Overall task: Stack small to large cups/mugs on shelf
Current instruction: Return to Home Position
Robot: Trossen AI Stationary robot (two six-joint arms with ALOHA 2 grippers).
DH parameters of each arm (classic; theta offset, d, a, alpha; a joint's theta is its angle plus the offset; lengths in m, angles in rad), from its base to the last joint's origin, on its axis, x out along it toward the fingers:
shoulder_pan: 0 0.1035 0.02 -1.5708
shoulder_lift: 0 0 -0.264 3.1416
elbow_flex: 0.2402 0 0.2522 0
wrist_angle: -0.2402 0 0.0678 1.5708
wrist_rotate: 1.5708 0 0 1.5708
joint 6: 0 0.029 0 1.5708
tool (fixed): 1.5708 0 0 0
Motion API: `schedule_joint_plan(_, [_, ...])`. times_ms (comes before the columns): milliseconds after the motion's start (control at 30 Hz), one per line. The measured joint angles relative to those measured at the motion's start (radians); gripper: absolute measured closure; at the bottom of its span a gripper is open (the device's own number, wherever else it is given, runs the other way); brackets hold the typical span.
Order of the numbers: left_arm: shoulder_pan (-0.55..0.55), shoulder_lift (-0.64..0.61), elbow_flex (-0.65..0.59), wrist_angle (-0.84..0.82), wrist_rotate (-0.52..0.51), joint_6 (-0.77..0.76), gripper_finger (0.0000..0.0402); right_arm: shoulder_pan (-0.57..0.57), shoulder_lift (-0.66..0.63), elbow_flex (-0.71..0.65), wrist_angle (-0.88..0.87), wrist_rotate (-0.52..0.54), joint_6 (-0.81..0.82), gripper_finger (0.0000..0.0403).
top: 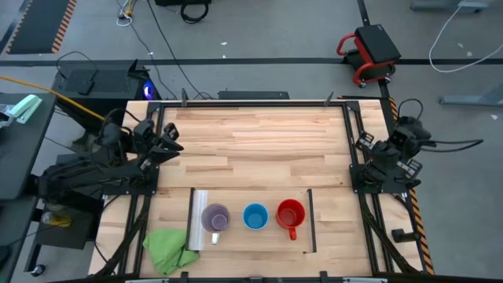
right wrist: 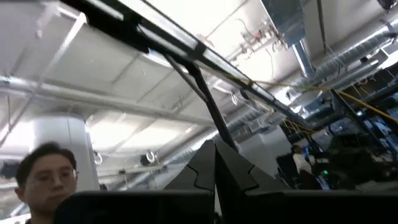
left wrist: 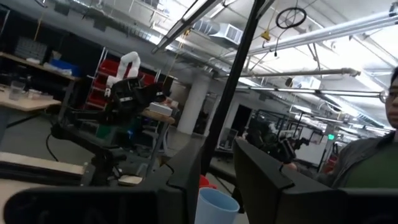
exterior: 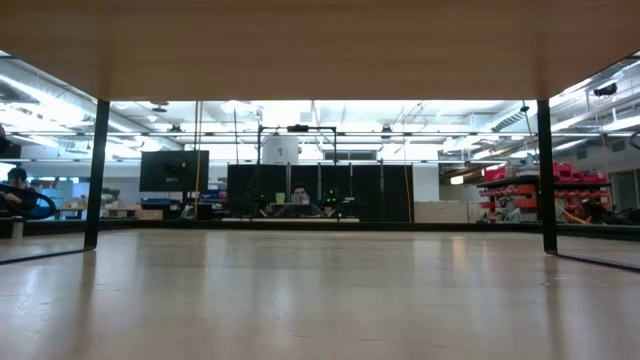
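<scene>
Three cups, all but the blue one handled, stand upright in a row on the light-wood shelf panel [top: 251, 240] near the table's near edge: pale purple [top: 214, 218], bright blue [top: 255, 216], red [top: 290, 214]. The panel lies flat, with its silvery strip [top: 199, 220] on the left and its dark strip [top: 312, 220] on the right. My left gripper [top: 171, 146] moves high above the table's left edge, far from the mugs, its fingers [left wrist: 186, 180] open. My right gripper [top: 363, 144] moves high above the right edge, its fingers [right wrist: 208, 168] closed together. Neither touches anything. The low view shows no mug and no arm.
A crumpled green cloth [top: 169, 250] lies at the near left corner beside the panel. Bare tabletop [top: 259, 145] spreads between the arms and the panel. Black frame rails [top: 350, 145] border the table's sides. People show in the room beyond, in both wrist views.
</scene>
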Motion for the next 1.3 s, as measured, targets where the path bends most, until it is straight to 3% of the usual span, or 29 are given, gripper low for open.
schedule_joint_plan(267, [0.000, 0.000, -0.170, 0.251, -0.008, -0.078, 0.0296, 0.000, 0.000, -0.156, 0.235, -0.001, 0.004, 0.0394])
schedule_joint_plan(467, [0.000, 0.000, -0.272, 0.333, -0.008, -0.130, 0.0296, 0.000, -0.001, -0.232, 0.344, -0.004, 0.019, 0.0394])
schedule_joint_plan(867, [0.000, 0.000, -0.334, 0.343, -0.015, -0.109, 0.0296, 0.000, 0.000, -0.283, 0.343, -0.004, 0.074, 0.0394])
schedule_joint_plan(1067, [0.014, -0.004, -0.334, 0.486, 0.018, -0.100, 0.0296, 0.000, 0.000, -0.282, 0.343, -0.004, 0.070, 0.0394])
schedule_joint_plan(1300, [0.100, -0.117, -0.333, 0.502, 0.075, -0.162, 0.0296, 0.000, 0.000, -0.282, 0.347, -0.012, 0.054, 0.0394])
